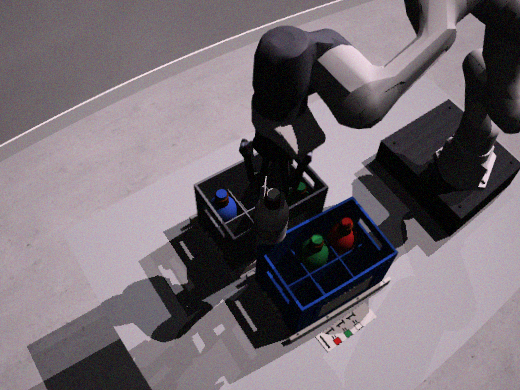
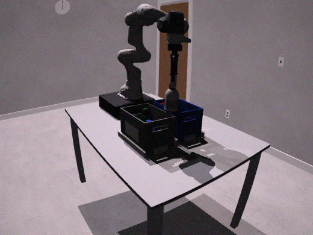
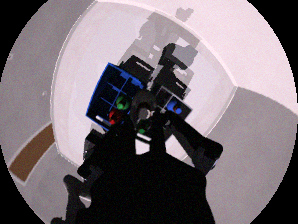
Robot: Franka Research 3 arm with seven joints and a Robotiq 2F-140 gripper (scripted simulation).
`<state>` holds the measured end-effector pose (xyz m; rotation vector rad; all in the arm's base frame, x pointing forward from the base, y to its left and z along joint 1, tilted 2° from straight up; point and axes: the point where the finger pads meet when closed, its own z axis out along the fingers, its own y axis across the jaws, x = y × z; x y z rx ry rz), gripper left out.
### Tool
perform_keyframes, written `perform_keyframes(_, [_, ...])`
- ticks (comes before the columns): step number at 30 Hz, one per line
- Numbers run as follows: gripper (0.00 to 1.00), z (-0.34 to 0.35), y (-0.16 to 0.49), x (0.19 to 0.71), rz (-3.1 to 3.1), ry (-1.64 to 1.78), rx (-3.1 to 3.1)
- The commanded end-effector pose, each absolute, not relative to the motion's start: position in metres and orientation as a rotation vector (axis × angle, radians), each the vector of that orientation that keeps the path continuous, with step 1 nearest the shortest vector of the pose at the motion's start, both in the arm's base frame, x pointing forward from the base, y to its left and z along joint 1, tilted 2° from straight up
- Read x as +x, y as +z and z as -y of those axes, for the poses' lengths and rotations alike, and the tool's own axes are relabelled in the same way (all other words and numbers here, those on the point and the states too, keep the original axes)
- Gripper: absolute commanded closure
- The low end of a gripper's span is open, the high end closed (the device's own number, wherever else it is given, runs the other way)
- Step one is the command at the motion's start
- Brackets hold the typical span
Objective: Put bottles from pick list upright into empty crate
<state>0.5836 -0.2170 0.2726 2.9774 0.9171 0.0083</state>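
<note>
My gripper [image 1: 272,192] [image 2: 172,87] is shut on the neck of a grey-labelled bottle [image 1: 271,220] [image 2: 171,100]. It holds the bottle upright in the air, over the gap between the black crate [image 1: 235,247] [image 2: 141,132] and the blue crate [image 1: 340,295] [image 2: 191,120]. In the black crate stand a blue bottle [image 1: 224,205] and a green bottle [image 1: 301,189]. In the blue crate stand a green bottle [image 1: 315,250] and a red bottle [image 1: 343,235]. The pick list [image 1: 345,330] lies on the table by the blue crate's far side. The wrist view is dark in its lower middle with the gripper's own body.
The robot's black base [image 1: 440,165] [image 2: 112,102] stands behind the crates. The table's front edge [image 2: 210,181] runs a little beyond the crates. Low rails lie along the crates' sides.
</note>
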Motion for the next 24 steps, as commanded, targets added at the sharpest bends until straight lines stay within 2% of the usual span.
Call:
perform_keyframes(1, [1.0, 0.208, 0.279, 0.589, -0.888, 0.035, 2.975])
perform_keyframes(24, [1.0, 0.17, 0.278, 0.588, -0.888, 0.035, 2.975])
